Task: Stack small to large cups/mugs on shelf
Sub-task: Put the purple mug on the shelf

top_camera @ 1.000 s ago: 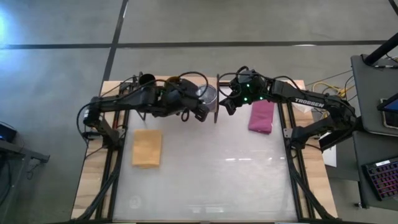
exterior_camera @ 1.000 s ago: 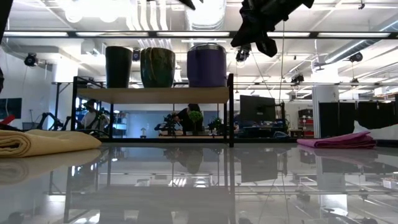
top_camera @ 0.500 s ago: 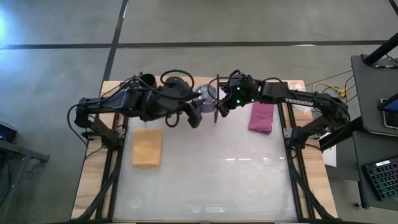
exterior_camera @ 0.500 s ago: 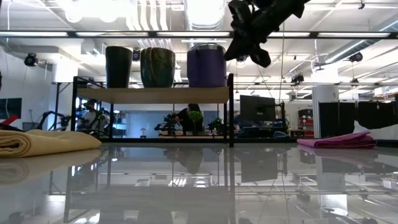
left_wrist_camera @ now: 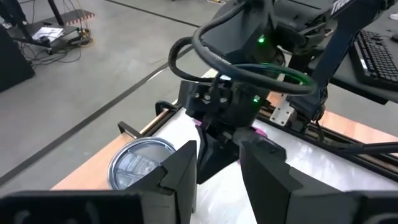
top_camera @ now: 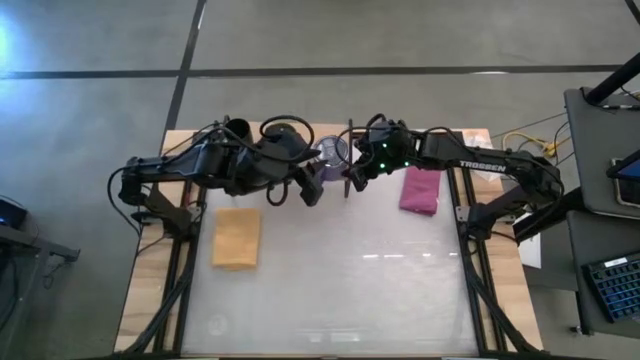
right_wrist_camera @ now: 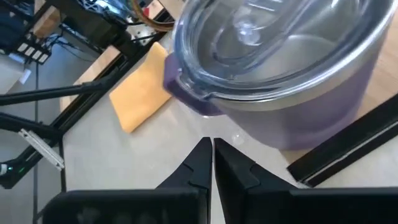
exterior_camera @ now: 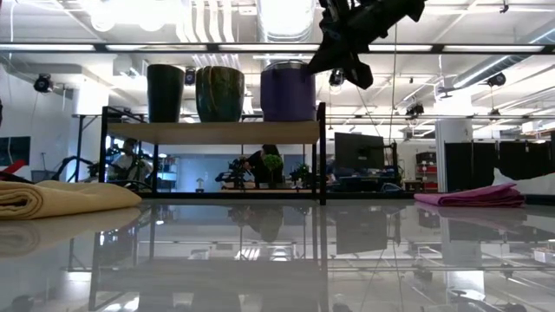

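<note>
On the light-wood shelf (exterior_camera: 217,132) at the table's far edge stand, from left to right, a narrow black cup (exterior_camera: 165,92), a tan-olive mug (exterior_camera: 219,94) and a purple tumbler (exterior_camera: 288,91) with a silvery lid (left_wrist_camera: 140,163). My right gripper (right_wrist_camera: 211,163) is shut. It hangs close by the tumbler's right side (right_wrist_camera: 280,118), near the top, and shows in the low view (exterior_camera: 342,56). My left gripper (left_wrist_camera: 217,168) is open and empty. It hovers above the table just in front of the shelf (top_camera: 312,188). My right gripper's shut fingertips (right_wrist_camera: 202,155) stand right beside the purple tumbler's wall below its lid rim. I cannot tell whether they touch it.
A folded yellow cloth (top_camera: 237,237) lies on the table's left half. A folded magenta cloth (top_camera: 420,188) lies at the far right. The two arms meet close together over the shelf's right end (top_camera: 347,160).
My right gripper has moved toward the table's left edge and a little down, closing on the purple tumbler's right side. My left gripper has risen slightly. The cups have stayed where they were.
</note>
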### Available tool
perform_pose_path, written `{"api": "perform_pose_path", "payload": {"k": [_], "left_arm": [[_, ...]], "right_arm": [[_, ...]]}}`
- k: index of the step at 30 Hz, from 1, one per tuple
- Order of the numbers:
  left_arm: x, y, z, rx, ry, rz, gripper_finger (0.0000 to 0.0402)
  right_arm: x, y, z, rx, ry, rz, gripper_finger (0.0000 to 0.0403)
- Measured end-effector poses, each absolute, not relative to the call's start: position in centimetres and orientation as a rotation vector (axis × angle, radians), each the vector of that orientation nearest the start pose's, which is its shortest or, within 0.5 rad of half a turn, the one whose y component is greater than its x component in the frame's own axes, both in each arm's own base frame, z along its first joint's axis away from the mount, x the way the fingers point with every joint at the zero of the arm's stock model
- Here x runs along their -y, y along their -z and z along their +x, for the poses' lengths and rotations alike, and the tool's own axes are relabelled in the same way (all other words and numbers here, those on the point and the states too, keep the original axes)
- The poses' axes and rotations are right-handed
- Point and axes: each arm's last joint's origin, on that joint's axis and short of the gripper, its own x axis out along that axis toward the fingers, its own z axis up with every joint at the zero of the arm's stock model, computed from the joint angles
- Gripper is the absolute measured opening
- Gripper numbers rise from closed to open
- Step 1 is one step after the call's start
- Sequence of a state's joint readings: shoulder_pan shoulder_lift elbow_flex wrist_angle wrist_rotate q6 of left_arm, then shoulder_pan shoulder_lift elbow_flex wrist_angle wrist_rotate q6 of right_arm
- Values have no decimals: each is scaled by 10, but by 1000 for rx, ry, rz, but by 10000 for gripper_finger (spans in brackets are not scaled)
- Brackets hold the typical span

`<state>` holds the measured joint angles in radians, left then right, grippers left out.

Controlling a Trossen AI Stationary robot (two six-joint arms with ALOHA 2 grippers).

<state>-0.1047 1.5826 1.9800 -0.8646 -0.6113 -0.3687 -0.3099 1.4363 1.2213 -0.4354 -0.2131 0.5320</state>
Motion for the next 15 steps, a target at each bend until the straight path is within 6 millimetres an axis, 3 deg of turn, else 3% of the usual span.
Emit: {"api": "perform_pose_path", "payload": {"k": [15], "left_arm": [[16,-476,308,-348,-569,-181,109]], "right_arm": [[101,-303,318,-567,304,661,9]]}}
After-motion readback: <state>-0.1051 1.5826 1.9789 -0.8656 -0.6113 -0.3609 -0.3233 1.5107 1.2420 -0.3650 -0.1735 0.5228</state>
